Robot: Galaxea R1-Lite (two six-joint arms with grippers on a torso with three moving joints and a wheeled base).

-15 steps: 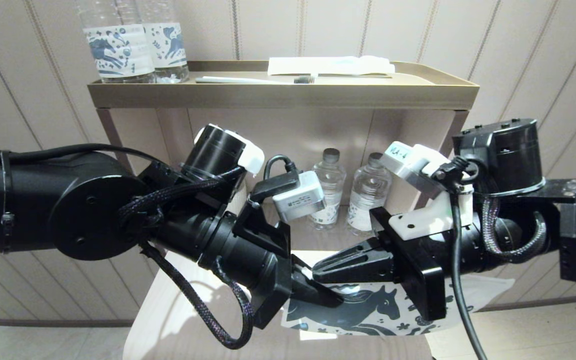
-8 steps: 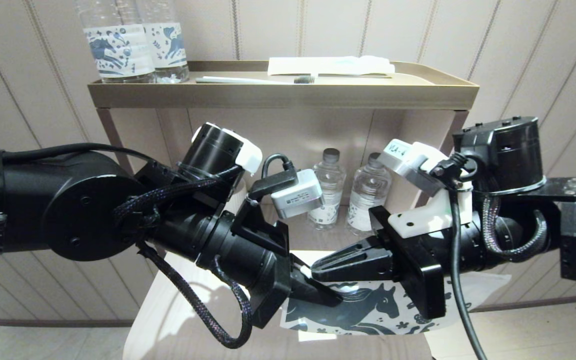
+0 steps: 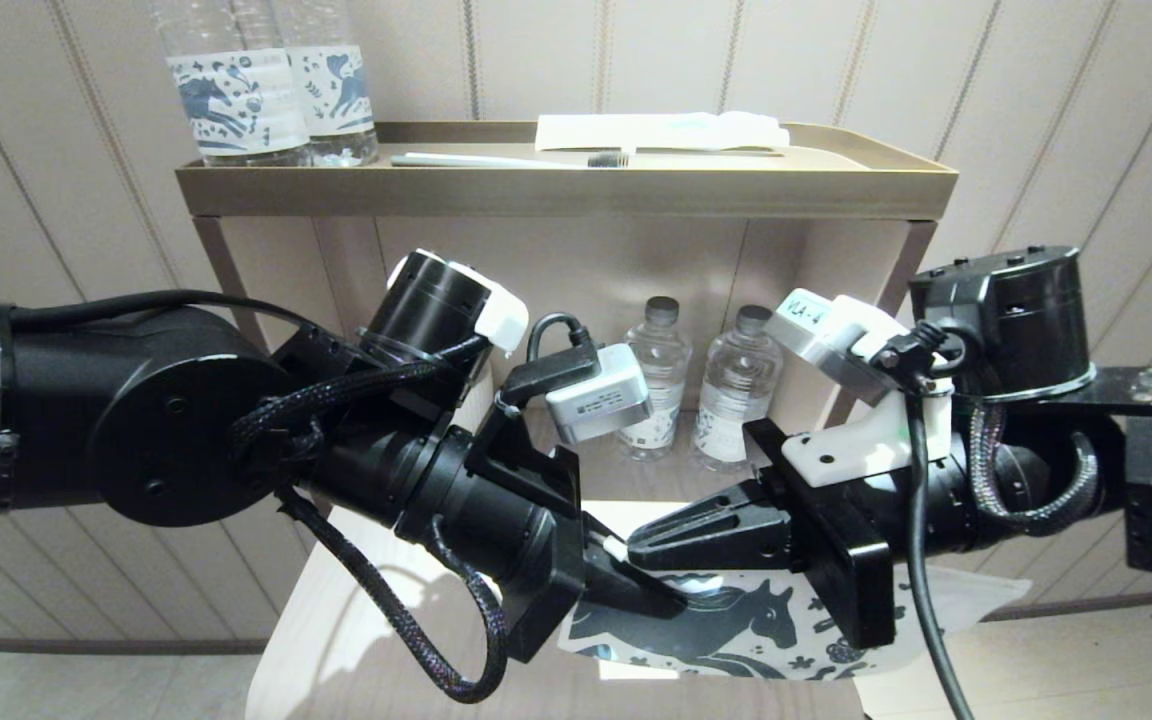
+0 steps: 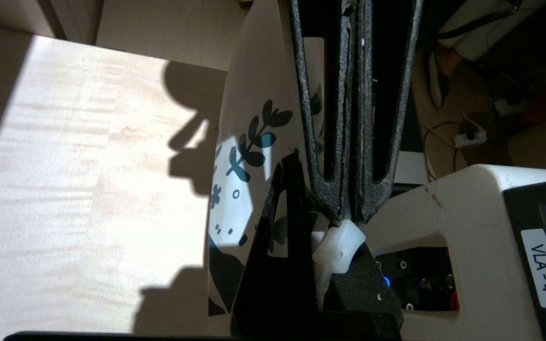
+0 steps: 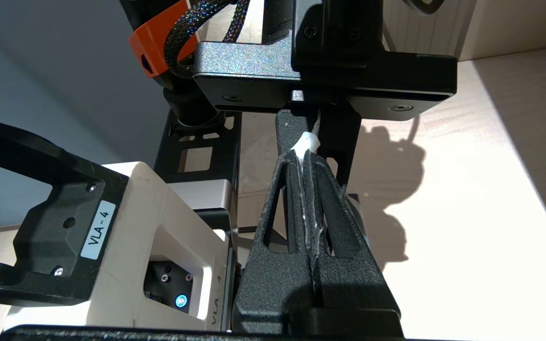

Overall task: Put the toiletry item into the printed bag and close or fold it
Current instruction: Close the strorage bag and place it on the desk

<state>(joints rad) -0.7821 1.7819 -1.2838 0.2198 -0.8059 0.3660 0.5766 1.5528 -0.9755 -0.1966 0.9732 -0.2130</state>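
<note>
My two grippers meet tip to tip above the low wooden table. The right gripper is shut on the bag's white zip slider. A thin white edge runs along the seam between its fingers, and the slider's rounded end pokes out past their tips. The printed bag, white with a dark horse, hangs just under the right gripper and stretches away to the right. My left gripper is shut at the bag's left top corner, with a thin pale strip between its fingers.
Behind the arms stands a shelf unit with a tan tray on top. The tray holds two horse-label bottles, a toothbrush and a white-and-blue packet. Two small water bottles stand in the niche below.
The right arm has sunk slightly and shifted a little to the right, and the bag hangs a touch lower. The left arm has barely moved. Both grips are unchanged.
</note>
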